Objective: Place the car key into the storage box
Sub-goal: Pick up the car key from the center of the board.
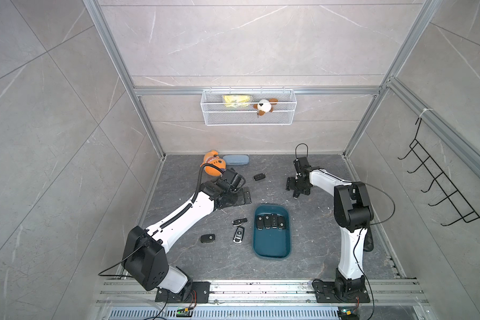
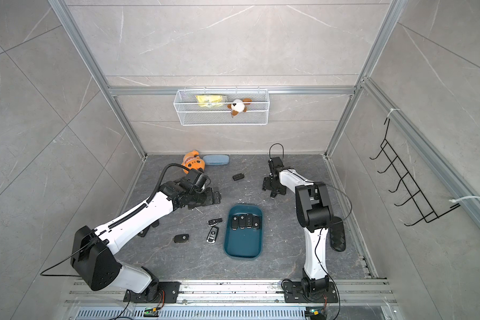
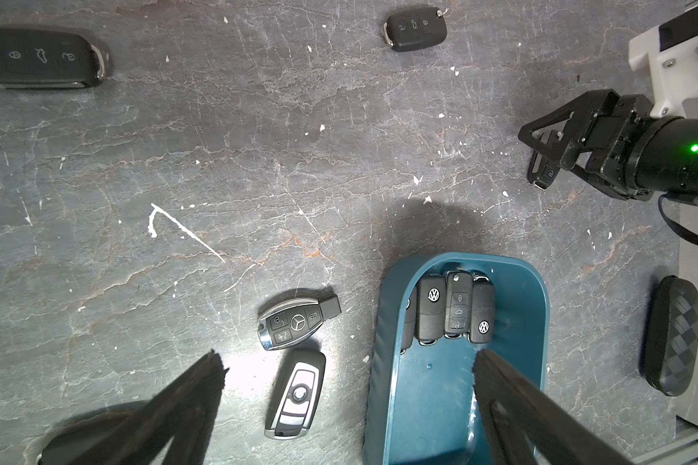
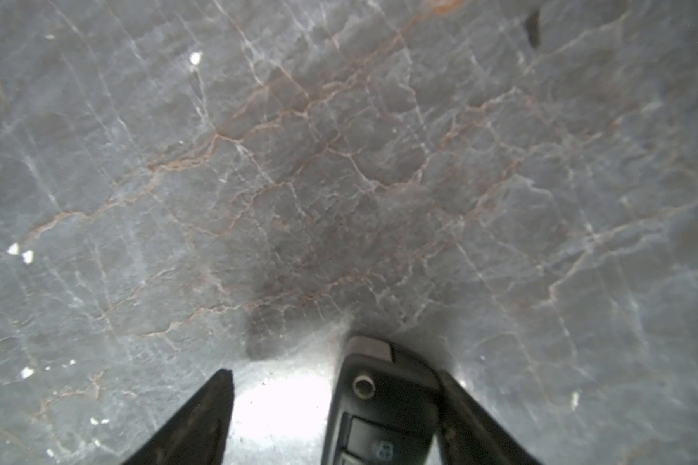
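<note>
The storage box (image 1: 272, 245) is a dark teal bin at the middle of the floor, with several black key fobs (image 1: 270, 221) lined up at its far end. My right gripper (image 1: 297, 193) is down at the floor behind the box, its fingers either side of a black car key (image 4: 383, 406). One finger touches the key and a gap shows at the other, so the gripper is open. My left gripper (image 1: 246, 195) hovers open and empty left of there. In the left wrist view its fingertips (image 3: 496, 382) straddle the box wall (image 3: 379, 382) and a silver-faced fob (image 3: 295, 396).
More fobs lie loose: one far (image 1: 260, 176), several left of the box (image 1: 239, 222) (image 1: 239, 235) (image 1: 208, 238). An orange plush (image 1: 212, 166) and pale blue case (image 1: 235, 160) sit at the back. A black patterned case (image 2: 337, 234) lies right. A wire basket (image 1: 248, 110) hangs on the wall.
</note>
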